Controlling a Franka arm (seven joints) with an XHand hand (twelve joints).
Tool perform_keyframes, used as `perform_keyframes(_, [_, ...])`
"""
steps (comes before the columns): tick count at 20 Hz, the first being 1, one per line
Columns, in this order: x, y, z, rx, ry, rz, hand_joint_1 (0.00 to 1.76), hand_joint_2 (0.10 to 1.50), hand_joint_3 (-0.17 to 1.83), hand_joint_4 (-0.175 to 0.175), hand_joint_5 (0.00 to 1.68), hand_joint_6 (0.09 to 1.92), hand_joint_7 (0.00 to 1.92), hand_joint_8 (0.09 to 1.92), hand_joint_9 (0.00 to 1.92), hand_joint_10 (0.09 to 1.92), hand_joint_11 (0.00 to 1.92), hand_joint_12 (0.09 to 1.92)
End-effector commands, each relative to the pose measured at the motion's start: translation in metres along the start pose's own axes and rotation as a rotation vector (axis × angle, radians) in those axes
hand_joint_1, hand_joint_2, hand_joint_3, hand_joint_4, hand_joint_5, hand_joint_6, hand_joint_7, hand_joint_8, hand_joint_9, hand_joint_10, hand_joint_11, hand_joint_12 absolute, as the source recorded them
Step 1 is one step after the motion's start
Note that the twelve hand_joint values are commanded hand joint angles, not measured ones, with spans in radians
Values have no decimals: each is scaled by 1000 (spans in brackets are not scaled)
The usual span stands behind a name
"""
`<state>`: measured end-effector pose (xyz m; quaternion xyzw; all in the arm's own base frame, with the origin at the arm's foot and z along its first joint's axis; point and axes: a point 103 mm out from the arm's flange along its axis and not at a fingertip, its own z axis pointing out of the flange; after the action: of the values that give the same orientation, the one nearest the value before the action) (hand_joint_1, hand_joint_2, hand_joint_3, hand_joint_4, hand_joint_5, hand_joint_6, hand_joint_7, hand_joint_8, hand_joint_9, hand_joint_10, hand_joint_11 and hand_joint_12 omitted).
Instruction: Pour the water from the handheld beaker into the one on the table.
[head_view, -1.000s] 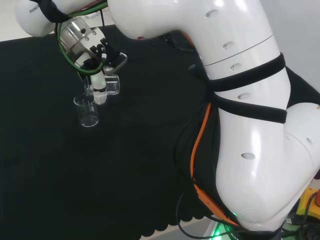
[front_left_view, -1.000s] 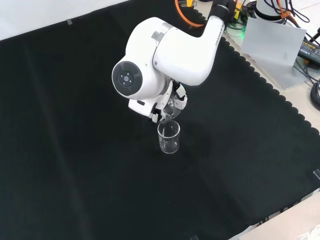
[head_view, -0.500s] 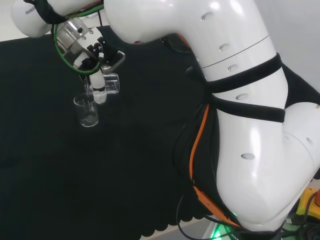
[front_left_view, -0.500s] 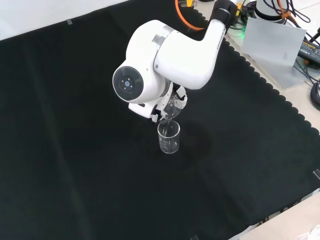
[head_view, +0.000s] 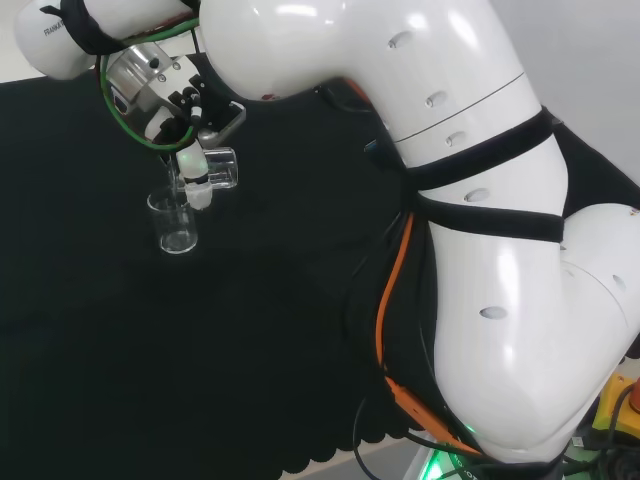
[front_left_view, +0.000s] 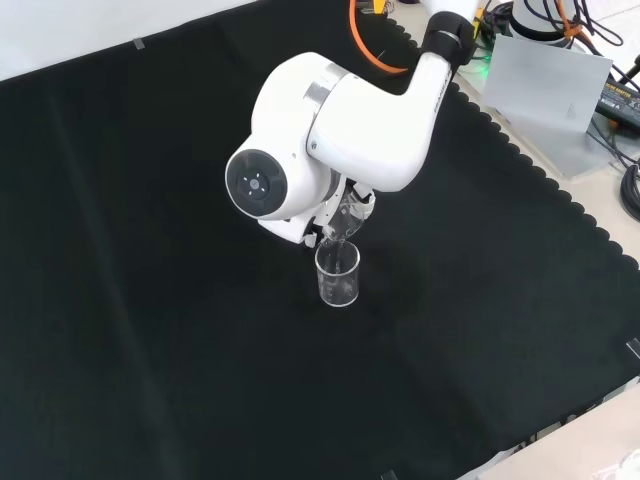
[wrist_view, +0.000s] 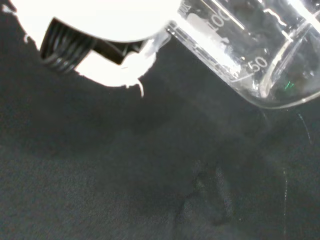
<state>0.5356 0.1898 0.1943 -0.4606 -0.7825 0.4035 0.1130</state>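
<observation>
My hand (head_view: 192, 150) is shut on a small clear beaker (head_view: 220, 170), which lies tipped on its side with its mouth toward a second clear beaker (head_view: 176, 222) standing upright on the black cloth. In the front view the held beaker (front_left_view: 345, 212) shows just above the rim of the standing beaker (front_left_view: 338, 273), half hidden by the arm's white link. The wrist view shows the held beaker (wrist_view: 250, 50) close up, tilted, with printed scale marks, and a white finger (wrist_view: 107, 65) beside it. I cannot tell how much water either beaker holds.
The arm's big white links (head_view: 450, 200) take up the right of the head view. Past the cloth's scalloped edge (front_left_view: 520, 160) in the front view lie a grey plate (front_left_view: 550, 85) and cables. Bare black cloth surrounds the standing beaker.
The arm's links have shifted slightly, to the left in the head view. The held beaker stays tipped over the standing beaker's rim.
</observation>
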Motion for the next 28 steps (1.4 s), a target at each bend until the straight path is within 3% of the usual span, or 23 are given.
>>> perform_keyframes(1, [5,1,0,22,-13,2,1287,639,869,-175,1056,1112,1115,1095,1350,1063,1019,938])
perform_keyframes(28, [14,-1,-8,61,-43,13,1287,637,873,-175,1056,1114,1116,1097,1354,1067,1019,942])
